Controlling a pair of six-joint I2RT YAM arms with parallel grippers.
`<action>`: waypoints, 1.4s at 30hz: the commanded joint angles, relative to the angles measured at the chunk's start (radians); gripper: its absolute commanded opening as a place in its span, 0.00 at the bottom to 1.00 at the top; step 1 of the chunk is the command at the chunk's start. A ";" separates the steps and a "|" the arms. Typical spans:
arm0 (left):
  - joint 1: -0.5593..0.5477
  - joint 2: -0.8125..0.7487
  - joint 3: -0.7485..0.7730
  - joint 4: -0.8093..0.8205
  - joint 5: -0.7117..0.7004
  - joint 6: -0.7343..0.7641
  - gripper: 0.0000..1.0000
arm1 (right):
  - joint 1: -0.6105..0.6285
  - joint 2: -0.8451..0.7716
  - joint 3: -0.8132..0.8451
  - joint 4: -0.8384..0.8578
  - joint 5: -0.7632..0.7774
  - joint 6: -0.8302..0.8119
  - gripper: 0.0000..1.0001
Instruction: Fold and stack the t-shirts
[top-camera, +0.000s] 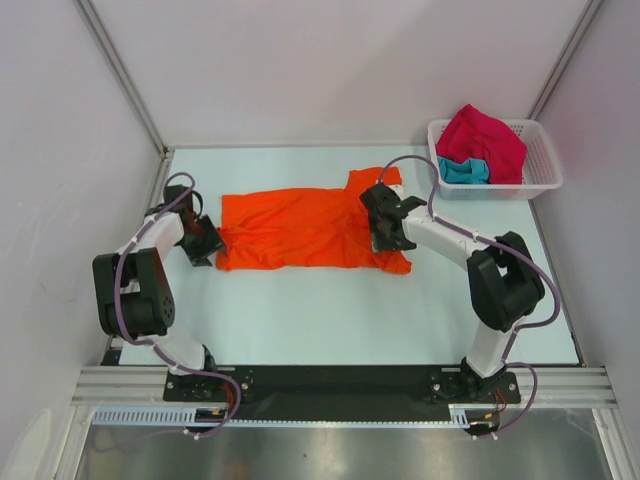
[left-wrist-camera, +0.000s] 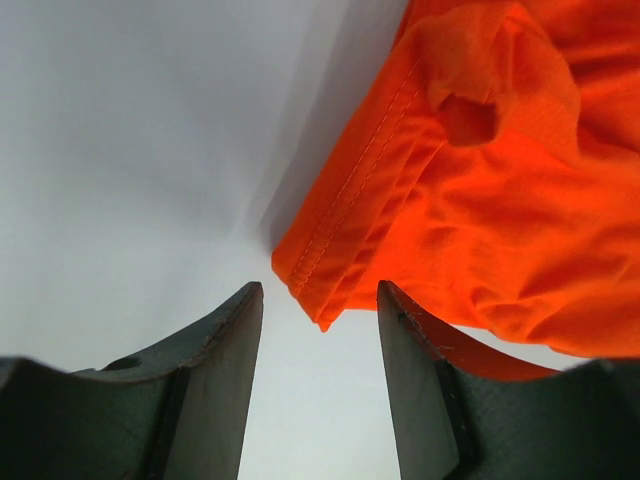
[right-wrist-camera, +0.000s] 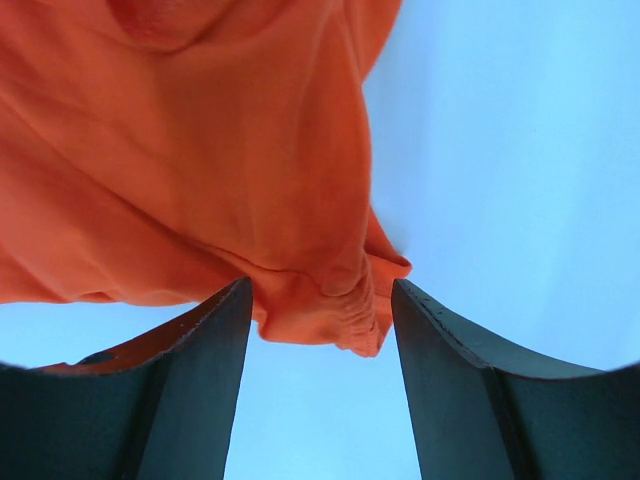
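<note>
A bright orange t-shirt (top-camera: 300, 228) lies spread lengthwise on the table, partly folded. My left gripper (top-camera: 207, 243) is open at its left hem corner; the left wrist view shows the hemmed corner (left-wrist-camera: 320, 290) just ahead of the open jaws. My right gripper (top-camera: 384, 238) is open over the shirt's right end; the right wrist view shows a bunched sleeve edge (right-wrist-camera: 350, 315) between and ahead of the jaws. A crimson-pink t-shirt (top-camera: 485, 142) and a teal one (top-camera: 463, 171) lie heaped in the basket.
A white lattice basket (top-camera: 540, 170) stands at the back right corner of the table. White walls enclose the table on the left, back and right. The arm bases sit on a black rail at the near edge.
</note>
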 joint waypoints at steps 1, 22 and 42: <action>-0.013 0.022 0.055 -0.002 -0.010 0.015 0.55 | -0.016 -0.047 -0.030 0.025 0.031 0.014 0.63; -0.071 0.054 0.034 0.007 -0.041 -0.004 0.55 | -0.054 -0.086 -0.119 0.070 0.028 0.006 0.65; -0.073 0.077 0.028 0.019 -0.061 0.001 0.46 | -0.077 -0.064 -0.152 0.110 -0.001 0.000 0.65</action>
